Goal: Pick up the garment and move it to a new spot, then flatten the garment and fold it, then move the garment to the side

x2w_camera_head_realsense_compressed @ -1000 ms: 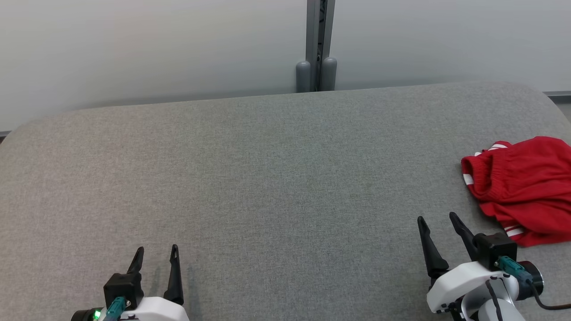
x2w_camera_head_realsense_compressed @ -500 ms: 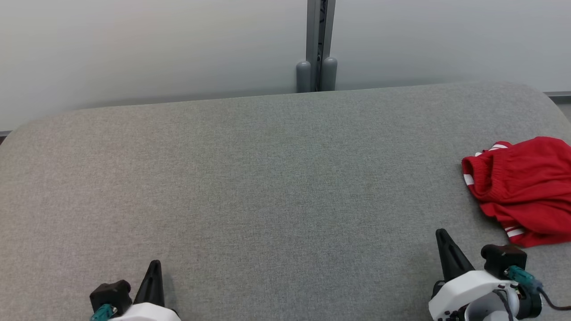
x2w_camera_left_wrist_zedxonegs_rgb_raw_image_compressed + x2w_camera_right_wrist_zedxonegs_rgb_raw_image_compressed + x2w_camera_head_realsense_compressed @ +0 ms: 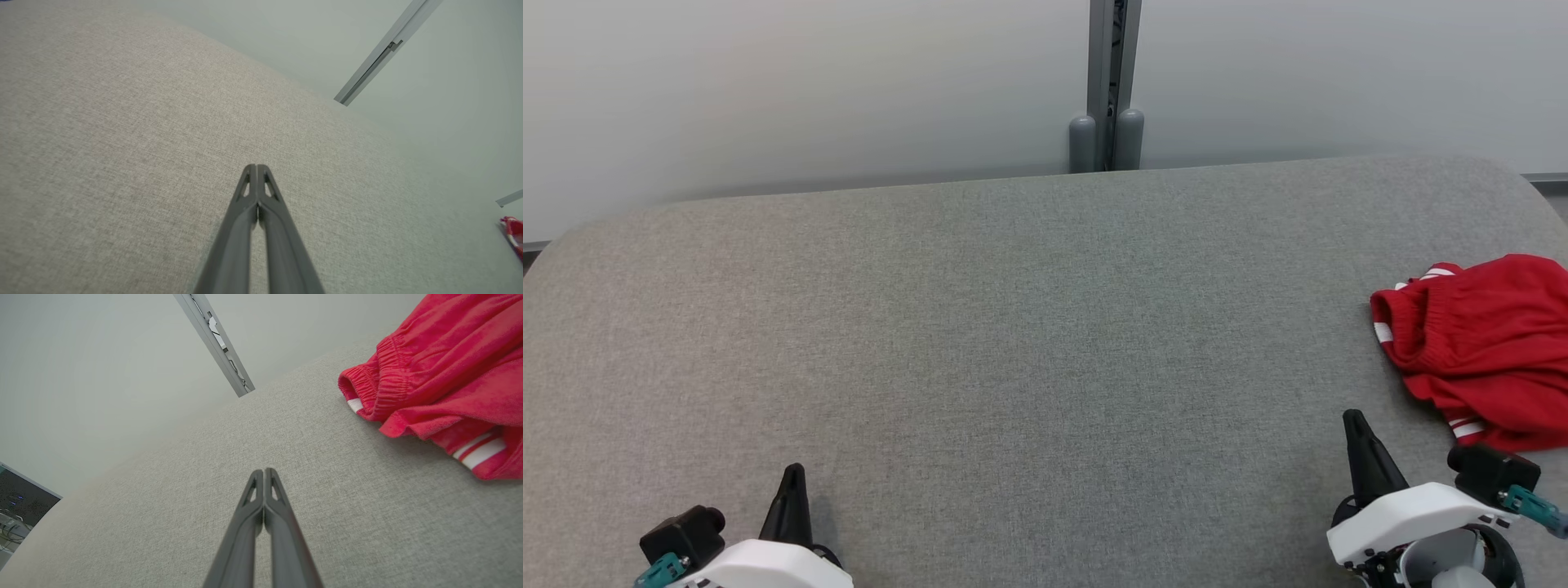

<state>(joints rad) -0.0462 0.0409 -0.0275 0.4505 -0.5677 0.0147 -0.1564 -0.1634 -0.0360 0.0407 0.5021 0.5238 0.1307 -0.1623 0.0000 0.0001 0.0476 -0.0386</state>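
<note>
**Grey Padded Surface Before a Pale Wall**

A broad surface (image 3: 1013,327) covered in grey woven cloth spreads across the space, its far corners rounded and its weave even and flat. Behind it stands a pale, plain wall (image 3: 768,82) in two panels. A narrow grey metal post (image 3: 1114,49) runs upright between the panels, with a dark slot down its middle. At its foot, right at the far edge of the surface, sit two short round-topped grey stubs (image 3: 1082,143), one on each side of the post. In the right wrist view a dark pane (image 3: 20,498) shows beyond the surface's end, with a blurred tangle of pale cables (image 3: 10,530) below it.
</note>
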